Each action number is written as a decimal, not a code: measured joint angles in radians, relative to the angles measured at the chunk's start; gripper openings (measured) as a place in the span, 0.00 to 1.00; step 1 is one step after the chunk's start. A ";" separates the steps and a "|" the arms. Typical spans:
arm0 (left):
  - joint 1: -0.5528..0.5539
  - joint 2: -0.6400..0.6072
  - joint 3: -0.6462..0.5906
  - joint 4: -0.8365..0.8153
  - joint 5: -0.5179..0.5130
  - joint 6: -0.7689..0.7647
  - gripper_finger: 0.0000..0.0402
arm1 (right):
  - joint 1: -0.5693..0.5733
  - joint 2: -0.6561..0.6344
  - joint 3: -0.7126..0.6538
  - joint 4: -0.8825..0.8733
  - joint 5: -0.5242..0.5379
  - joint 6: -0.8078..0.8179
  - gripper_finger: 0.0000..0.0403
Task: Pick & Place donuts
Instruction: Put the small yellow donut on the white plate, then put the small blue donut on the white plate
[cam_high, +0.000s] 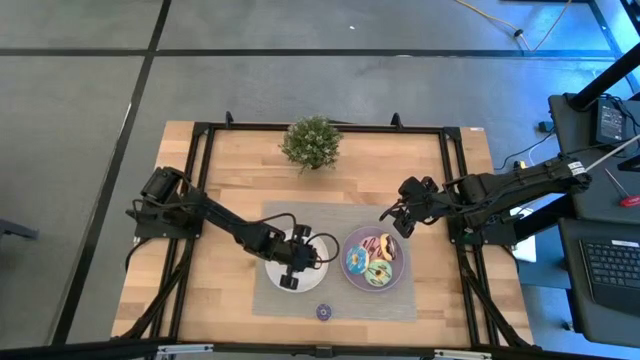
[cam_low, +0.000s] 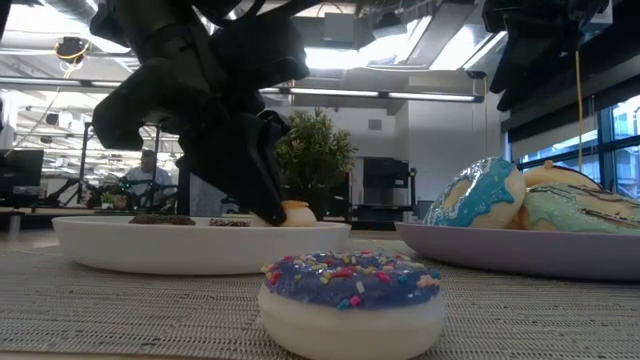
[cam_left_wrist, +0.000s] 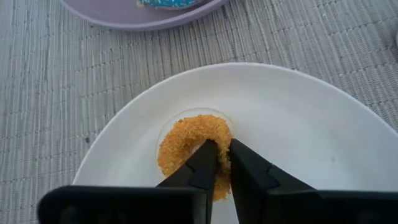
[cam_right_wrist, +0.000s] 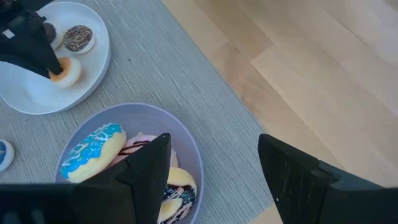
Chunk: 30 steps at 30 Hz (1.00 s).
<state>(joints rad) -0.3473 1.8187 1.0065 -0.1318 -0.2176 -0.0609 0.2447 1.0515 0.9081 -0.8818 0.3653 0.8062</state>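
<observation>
A grey woven mat (cam_high: 300, 295) covered the wooden worktop (cam_high: 230, 170). On the white plate (cam_left_wrist: 298, 124), the left gripper (cam_left_wrist: 222, 163) pinched the orange donut (cam_left_wrist: 186, 140) through its rim. It looked light, stiff and gritty. The right gripper (cam_right_wrist: 214, 165) hung wide open above the purple plate (cam_right_wrist: 186, 140).

The left arm reaches from the left edge toward the lower middle of the high view, its left gripper (cam_left_wrist: 222, 163) angled down, fingers (cam_left_wrist: 200, 167) drawn nearly together with only a thin gap between them. The right arm comes in from the right edge at mid height; the right gripper (cam_right_wrist: 214, 163) hangs with its jaws spread wide, holding nothing
</observation>
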 joint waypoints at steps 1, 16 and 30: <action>0.000 0.000 0.000 0.001 0.000 -0.001 0.09 | 0.000 0.000 0.000 0.001 0.000 -0.001 0.60; 0.016 0.000 0.000 0.001 0.007 0.003 0.16 | 0.000 0.000 0.000 -0.001 0.000 -0.004 0.60; 0.015 0.000 0.000 0.001 0.010 -0.022 0.38 | 0.000 0.000 0.000 -0.002 0.000 -0.026 0.60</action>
<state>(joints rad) -0.3321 1.8187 1.0065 -0.1311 -0.2077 -0.0832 0.2447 1.0515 0.9081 -0.8837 0.3649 0.7802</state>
